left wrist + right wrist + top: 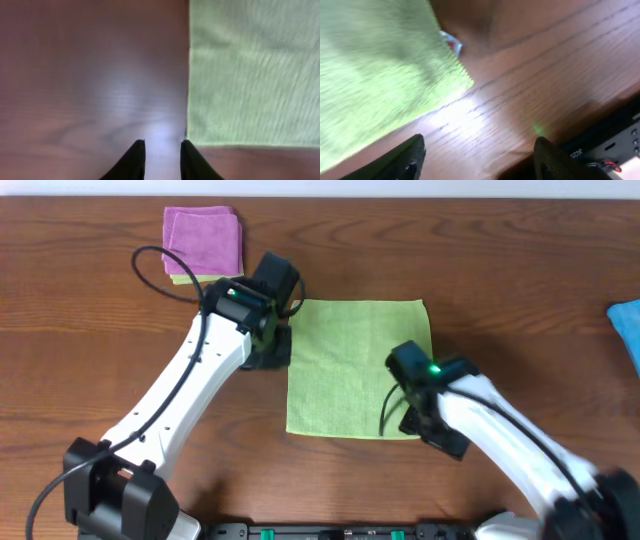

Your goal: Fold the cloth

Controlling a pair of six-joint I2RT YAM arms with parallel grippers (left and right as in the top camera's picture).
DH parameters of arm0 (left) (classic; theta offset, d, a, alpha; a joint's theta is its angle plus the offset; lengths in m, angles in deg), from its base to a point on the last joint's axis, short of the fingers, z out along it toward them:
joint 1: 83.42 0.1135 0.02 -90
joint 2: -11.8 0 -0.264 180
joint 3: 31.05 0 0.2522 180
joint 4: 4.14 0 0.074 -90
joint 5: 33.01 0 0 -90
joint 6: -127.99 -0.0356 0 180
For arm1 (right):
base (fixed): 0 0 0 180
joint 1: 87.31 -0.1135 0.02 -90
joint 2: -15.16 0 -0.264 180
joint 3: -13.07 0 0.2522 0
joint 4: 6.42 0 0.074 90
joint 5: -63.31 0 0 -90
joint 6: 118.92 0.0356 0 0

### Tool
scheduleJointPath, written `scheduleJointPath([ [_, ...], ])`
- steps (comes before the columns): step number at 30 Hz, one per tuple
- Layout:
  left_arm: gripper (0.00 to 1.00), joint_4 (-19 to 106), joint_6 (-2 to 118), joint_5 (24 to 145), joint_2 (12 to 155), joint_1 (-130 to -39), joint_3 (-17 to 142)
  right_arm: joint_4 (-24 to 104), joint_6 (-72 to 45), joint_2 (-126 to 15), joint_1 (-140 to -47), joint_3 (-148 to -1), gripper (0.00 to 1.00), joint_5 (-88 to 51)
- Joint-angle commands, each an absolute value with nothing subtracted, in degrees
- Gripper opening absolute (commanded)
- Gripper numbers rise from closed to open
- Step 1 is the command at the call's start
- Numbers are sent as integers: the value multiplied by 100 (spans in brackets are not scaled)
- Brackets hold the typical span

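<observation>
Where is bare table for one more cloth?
Bare wood lies between the cloth and the blue cloth, and left of the purple cloth. Crowded: its left edge, by the left gripper, and its near right corner, by the right gripper.

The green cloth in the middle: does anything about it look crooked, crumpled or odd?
Nothing stands out. The cloth lies flat and unfolded on the table, edges fairly straight, no bunching visible. The purple cloth at the far left is neatly folded, with a yellow-green sliver showing beneath it.
</observation>
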State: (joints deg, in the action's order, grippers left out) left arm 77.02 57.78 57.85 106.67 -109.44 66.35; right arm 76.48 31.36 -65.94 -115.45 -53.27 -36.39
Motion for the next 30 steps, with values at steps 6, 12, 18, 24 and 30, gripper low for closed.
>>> scheduleJointPath([
  [6,29,8771,5780,5855,9421,-11033,6534,7733,1437,-4240,-11545,-5312,79,-3068],
  [12,29,8954,6536,5907,8121,-11787,5562,7742,1044,-2688,-11545,-4715,79,-2264],
  [18,38,7931,6939,5890,6750,-12679,3944,7303,532,-1567,-11545,-3804,77,-1377],
  [24,47,6152,7146,5803,6099,-12922,2327,6706,943,-1261,-11541,-3437,85,-2542],
  [30,51,4821,7577,5636,6462,-12920,1448,6691,1088,-1261,-11538,-3426,99,-2904],
])
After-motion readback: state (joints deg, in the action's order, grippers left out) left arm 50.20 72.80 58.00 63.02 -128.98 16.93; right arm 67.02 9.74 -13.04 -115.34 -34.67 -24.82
